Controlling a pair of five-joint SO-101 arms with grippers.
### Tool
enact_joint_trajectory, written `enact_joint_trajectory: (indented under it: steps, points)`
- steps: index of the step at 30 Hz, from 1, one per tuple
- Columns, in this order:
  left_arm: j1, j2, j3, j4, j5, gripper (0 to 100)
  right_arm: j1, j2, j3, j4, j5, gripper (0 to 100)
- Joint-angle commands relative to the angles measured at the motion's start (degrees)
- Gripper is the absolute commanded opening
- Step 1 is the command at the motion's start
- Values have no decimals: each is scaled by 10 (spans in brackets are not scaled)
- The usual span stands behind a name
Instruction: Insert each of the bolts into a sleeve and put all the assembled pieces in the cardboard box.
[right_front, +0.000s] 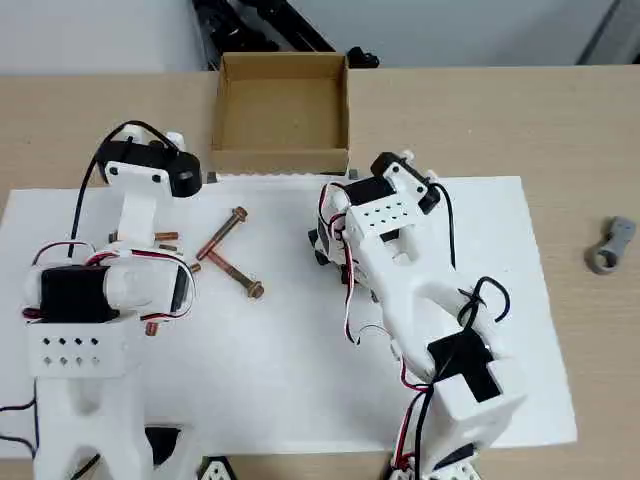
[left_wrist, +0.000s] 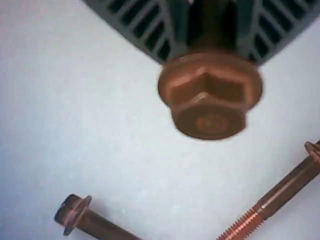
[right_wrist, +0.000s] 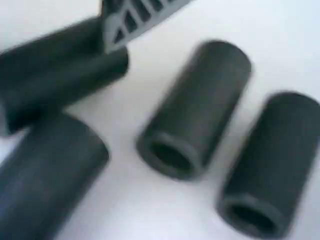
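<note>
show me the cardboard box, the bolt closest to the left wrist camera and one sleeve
cardboard box (right_front: 280, 160), high view, on its front wall
bolt (left_wrist: 210, 95), left wrist view, on its hex head
sleeve (right_wrist: 200, 107), right wrist view, on the side of its body

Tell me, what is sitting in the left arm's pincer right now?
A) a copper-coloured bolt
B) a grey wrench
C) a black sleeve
A: in the left wrist view a copper-coloured bolt faces the camera head-first, and its shank runs up into the dark ribbed left pincer, which is closed on it.
</note>
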Motion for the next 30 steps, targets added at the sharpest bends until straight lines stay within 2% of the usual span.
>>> enact_joint_trajectory:
  steps: [1, 6, 19, 26, 30]
  points:
    - [1, -15, -2, 6, 0, 7, 8, -4, -5, -11, -5, 231]
    - [1, -15, -2, 6, 0, 7, 15, -4, -5, -15, -42, 231]
    - [1, -15, -1, 6, 0, 7, 22, 2, -2, -84, -74, 231]
    - [-62, -14, 0, 6, -4, 7, 21, 23, -2, -65, -76, 231]
    - [-66, -15, 0, 6, -13, 7, 22, 65, -3, -45, -76, 231]
